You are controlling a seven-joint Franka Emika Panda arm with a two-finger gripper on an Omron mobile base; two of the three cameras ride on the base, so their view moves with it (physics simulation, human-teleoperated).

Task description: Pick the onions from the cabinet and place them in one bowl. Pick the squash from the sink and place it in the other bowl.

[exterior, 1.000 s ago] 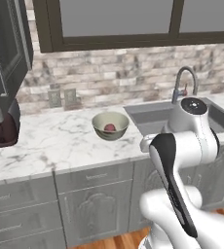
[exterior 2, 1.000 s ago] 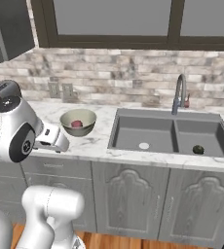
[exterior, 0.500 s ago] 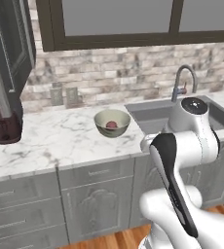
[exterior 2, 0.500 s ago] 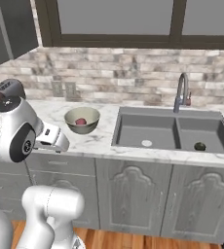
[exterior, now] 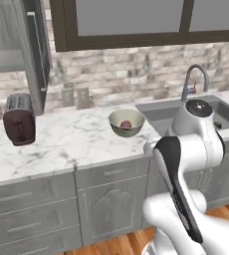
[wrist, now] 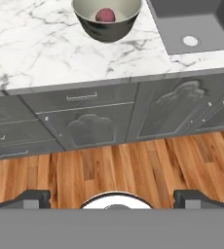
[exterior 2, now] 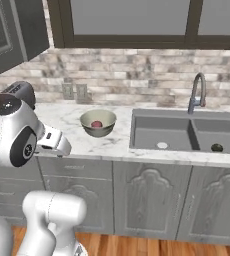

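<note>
A pale grey-green bowl (exterior: pixel 126 122) (exterior 2: pixel 98 123) (wrist: pixel 107 19) stands on the marble counter left of the sink, with a reddish-purple onion (exterior: pixel 126 123) (exterior 2: pixel 96 124) (wrist: pixel 105 15) inside it. The cabinet (exterior: pixel 9 55) hangs at the upper left with its dark door (exterior: pixel 37 50) (exterior 2: pixel 12 27) swung open and its grey shelf in sight. The dark grey sink (exterior 2: pixel 187 131) (exterior: pixel 159 112) holds a small dark squash (exterior 2: pixel 217 147) in its right basin. My gripper (wrist: pixel 115 198) is open with nothing between its fingers. It hangs in front of the counter and looks down at the wooden floor.
A dark red toaster (exterior: pixel 19 125) stands on the counter under the cabinet. The curved faucet (exterior 2: pixel 198 91) (exterior: pixel 193 79) rises behind the sink. Grey drawers and doors (wrist: pixel 89 121) front the counter, and the wooden floor (wrist: pixel 114 165) lies below.
The whole picture has slid to the right in both base views, so the base has driven left and the cabinet's inside has come into sight. The gripper has stayed open.
</note>
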